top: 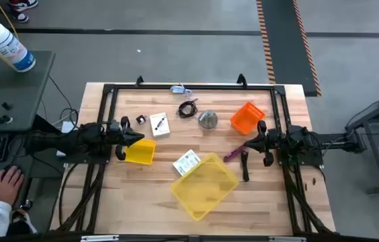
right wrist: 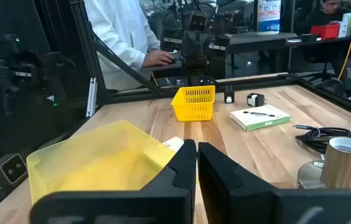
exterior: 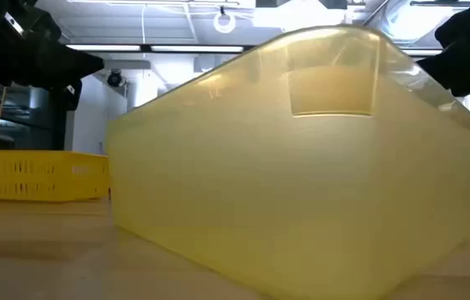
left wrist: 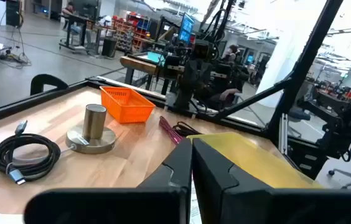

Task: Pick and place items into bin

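A large translucent yellow bin lies at the table's near middle. Around it lie a white printed label card, a purple stick, a white card with a black mark, a black clip and a coiled black cable. My left gripper is shut, above the table beside a small yellow basket. My right gripper is shut, above the purple stick's right end. In the wrist views the left gripper and the right gripper hold nothing.
A silver metal cylinder on a flat round base and an orange basket stand at the far right. A black stick-like thing lies right of the bin. A black frame rims the table. A person's hand rests beyond the left edge.
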You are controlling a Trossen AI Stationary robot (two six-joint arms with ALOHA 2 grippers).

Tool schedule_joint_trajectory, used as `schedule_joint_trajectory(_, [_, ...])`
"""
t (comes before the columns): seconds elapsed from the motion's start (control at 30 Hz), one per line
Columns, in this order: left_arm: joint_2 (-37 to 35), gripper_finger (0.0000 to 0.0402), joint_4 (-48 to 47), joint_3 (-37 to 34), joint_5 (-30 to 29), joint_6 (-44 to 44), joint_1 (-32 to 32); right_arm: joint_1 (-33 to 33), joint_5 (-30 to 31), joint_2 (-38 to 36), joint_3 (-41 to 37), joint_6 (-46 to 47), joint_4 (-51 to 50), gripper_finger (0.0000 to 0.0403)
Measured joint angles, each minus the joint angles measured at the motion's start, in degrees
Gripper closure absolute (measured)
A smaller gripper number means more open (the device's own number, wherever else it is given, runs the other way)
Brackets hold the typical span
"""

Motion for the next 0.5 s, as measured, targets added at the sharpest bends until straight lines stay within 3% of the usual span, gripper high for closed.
schedule_joint_trajectory(0.5, [0.0, 0.0401, 0.0, 0.0, 0.0, 0.0, 0.0, 0.0, 0.0, 0.0, 0.0, 0.0, 0.0, 0.0399])
